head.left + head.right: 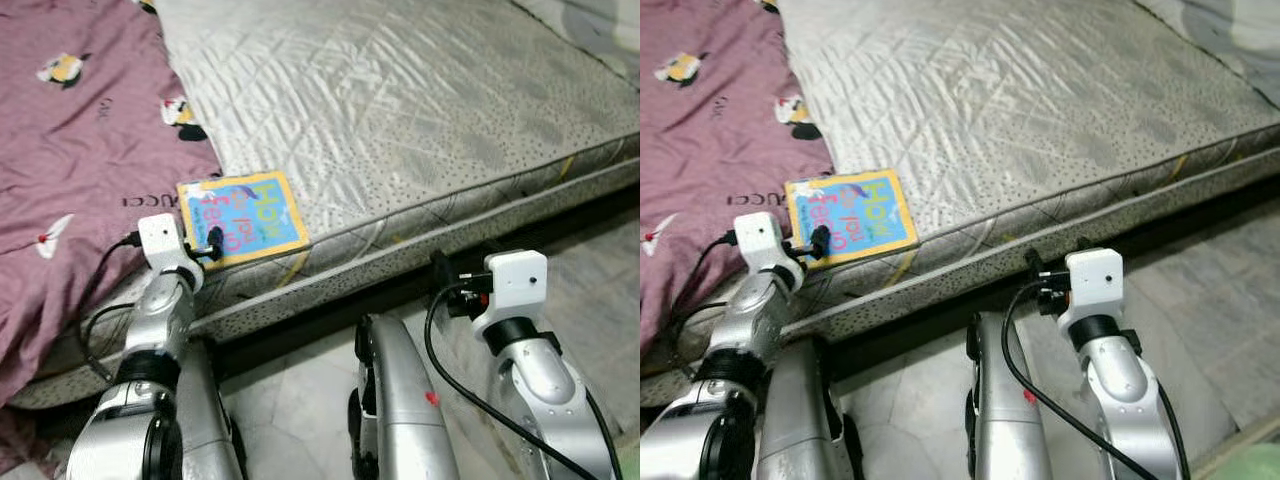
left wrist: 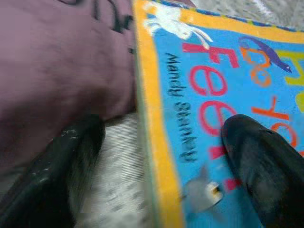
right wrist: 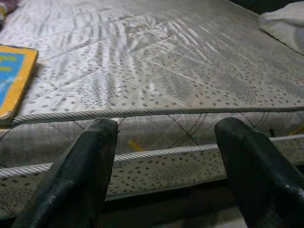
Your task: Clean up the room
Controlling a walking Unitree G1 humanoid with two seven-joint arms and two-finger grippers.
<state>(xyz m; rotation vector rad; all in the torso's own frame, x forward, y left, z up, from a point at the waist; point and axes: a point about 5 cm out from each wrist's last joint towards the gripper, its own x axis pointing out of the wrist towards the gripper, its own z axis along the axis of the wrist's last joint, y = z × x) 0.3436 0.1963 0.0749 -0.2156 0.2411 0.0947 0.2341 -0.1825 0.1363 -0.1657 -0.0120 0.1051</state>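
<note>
Blanket (image 1: 70,150) covers the bed's 9 o'clock side. Left tool (image 1: 205,246) is spread wide, straddling the left edge of the book (image 1: 243,217), which lies flat at the mattress (image 1: 400,110) edge, around 7 o'clock. Right tool (image 1: 452,282) hangs spread at 5 o'clock, idle. Risk: one finger sits on the cover, so closing could just shove the book off.

Head eyes look down; both wrist views share the book (image 3: 14,80)
</note>
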